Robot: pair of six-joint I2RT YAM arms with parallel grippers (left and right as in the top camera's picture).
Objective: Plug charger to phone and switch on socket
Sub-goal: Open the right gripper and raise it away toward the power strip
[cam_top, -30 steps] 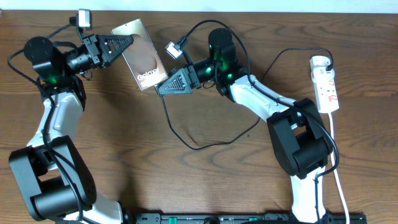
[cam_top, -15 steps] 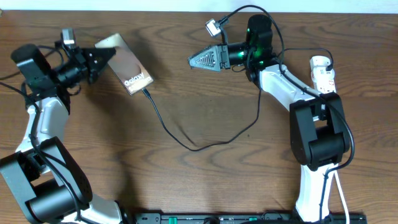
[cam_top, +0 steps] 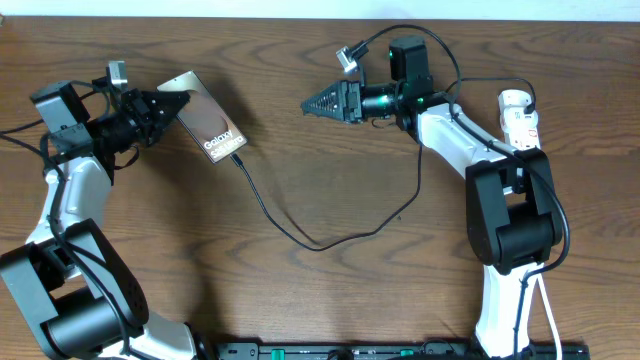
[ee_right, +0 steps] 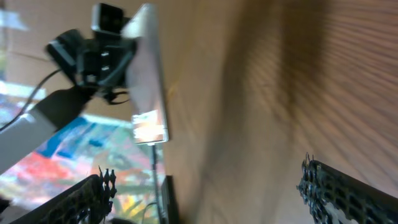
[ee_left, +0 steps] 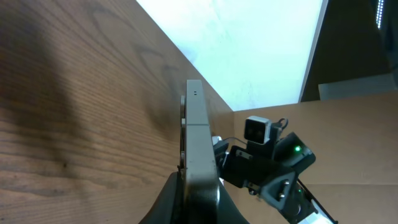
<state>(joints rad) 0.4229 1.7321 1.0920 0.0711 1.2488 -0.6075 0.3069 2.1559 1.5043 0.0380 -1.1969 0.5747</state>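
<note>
Right gripper (cam_top: 309, 103) spread, empty — left gripper (cam_top: 170, 105) pinches the phone (cam_top: 212, 128).
Swing right to the socket (cam_top: 518, 112); press its switch gently.

Right arm (cam_top: 452, 143) partly hides the socket (cam_top: 514, 101).

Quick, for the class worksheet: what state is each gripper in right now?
Left gripper: closed, holding the phone.
Right gripper: open, holding nothing.
</note>
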